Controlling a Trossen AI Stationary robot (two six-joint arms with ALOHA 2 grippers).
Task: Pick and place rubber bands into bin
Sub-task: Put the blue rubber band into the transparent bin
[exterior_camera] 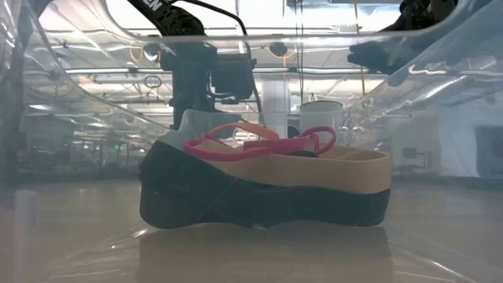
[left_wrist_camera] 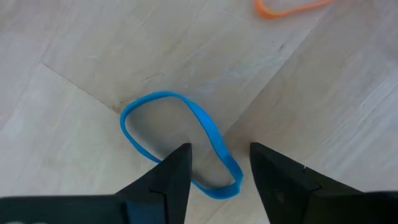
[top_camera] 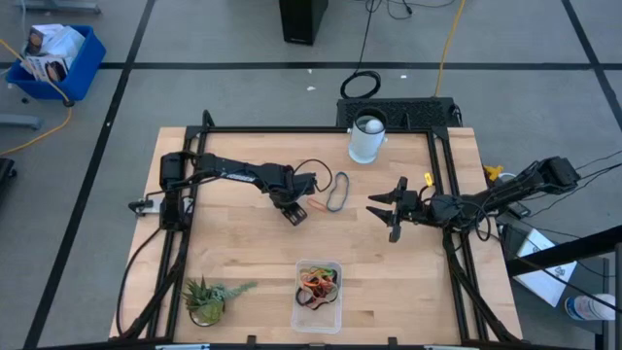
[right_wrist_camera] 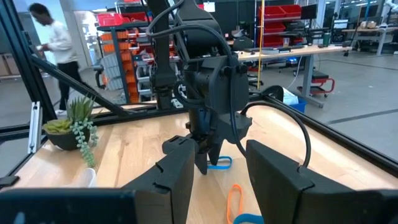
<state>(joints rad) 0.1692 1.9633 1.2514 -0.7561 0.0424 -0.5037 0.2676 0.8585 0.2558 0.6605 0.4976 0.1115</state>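
Note:
A blue rubber band [left_wrist_camera: 180,146] lies flat on the wooden table. My left gripper [left_wrist_camera: 219,168] is open and points down over it, one finger on either side of the band's near end; it also shows in the high view [top_camera: 293,210] and the right wrist view [right_wrist_camera: 208,155]. An orange band [top_camera: 317,207] and a larger dark blue-grey band [top_camera: 337,192] lie just to its right. The clear bin [top_camera: 318,309] stands at the near edge and holds several bands [exterior_camera: 259,145]. My right gripper [top_camera: 386,209] is open and empty, right of the loose bands.
A white cup [top_camera: 367,137] stands at the table's far edge. A small potted plant [top_camera: 207,297] stands at the near left. Black frame rails [top_camera: 185,194] run along the table's sides. A person [right_wrist_camera: 53,37] is in the room beyond the table.

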